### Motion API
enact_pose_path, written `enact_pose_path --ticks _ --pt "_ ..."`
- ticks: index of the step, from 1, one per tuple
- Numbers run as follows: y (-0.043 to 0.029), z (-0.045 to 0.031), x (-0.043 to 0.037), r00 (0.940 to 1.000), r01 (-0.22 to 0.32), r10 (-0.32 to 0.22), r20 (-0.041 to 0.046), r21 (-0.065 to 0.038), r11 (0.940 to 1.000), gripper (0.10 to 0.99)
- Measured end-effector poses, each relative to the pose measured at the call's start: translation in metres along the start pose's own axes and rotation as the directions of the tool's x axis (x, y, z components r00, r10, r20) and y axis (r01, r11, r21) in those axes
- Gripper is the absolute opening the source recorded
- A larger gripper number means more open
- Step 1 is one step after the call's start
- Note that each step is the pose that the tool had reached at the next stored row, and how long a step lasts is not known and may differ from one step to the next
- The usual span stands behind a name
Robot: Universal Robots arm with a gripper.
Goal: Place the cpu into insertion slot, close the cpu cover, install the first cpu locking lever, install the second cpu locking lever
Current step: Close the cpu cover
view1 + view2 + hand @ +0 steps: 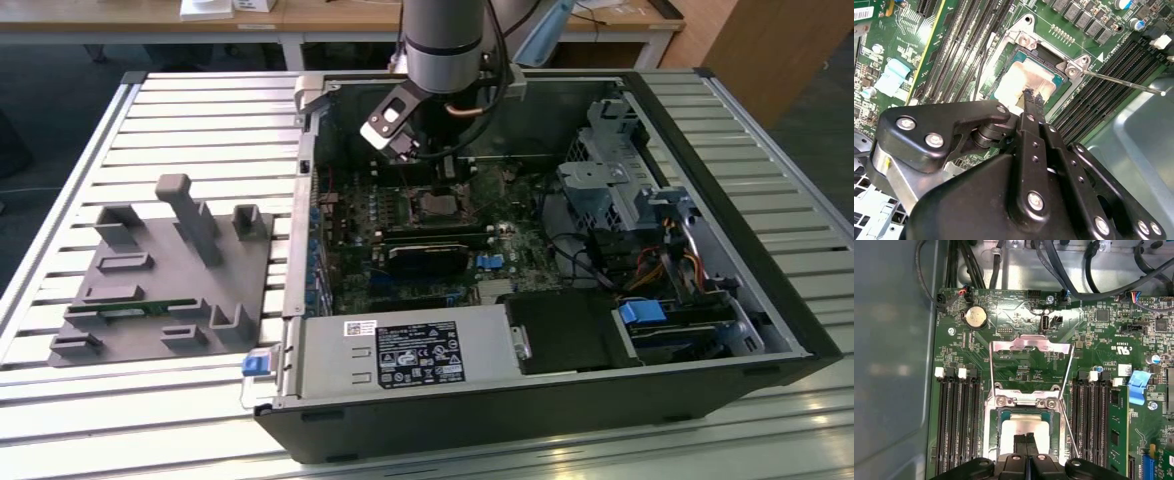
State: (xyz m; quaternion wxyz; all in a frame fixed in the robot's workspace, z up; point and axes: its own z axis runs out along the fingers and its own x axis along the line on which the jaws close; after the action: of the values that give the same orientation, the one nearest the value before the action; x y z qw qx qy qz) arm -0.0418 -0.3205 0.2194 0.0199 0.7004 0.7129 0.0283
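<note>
CPU lay seated flat in the insertion slot, its pale metal top facing up, ringed by the socket's silvery rim and the green motherboard. In both wrist views the gripper stood directly over it, black fingers pressed together with nothing between them, tips resting on the CPU's top near its centre. The CPU cover stood swung open on the far side of the socket, the board visible through its large square opening. One thin locking lever stuck out unlatched from a corner of the socket in the second wrist view. Black memory slots ran along both sides of the socket, and a coin cell battery sat farther off on the board. In the exterior view the arm reached down into the open computer case, with the gripper low over the socket. A power supply filled the case's near edge, and a grey fixture block lay on the slatted table at the exterior view's left.
</note>
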Motion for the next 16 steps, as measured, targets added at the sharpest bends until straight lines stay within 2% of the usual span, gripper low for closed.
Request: enact_pose_path --ticks 4,9,16 --pt "0.0001 -0.0022 0.0000 1.0000 0.000 0.000 0.0004 0.000 1.0000 0.106" --pt "0.0005 -0.0086 0.0000 1.0000 0.000 0.000 0.0003 0.000 1.0000 0.106" --pt "0.0015 -0.0223 0.0002 1.0000 0.000 0.000 0.0004 0.000 1.0000 0.106"
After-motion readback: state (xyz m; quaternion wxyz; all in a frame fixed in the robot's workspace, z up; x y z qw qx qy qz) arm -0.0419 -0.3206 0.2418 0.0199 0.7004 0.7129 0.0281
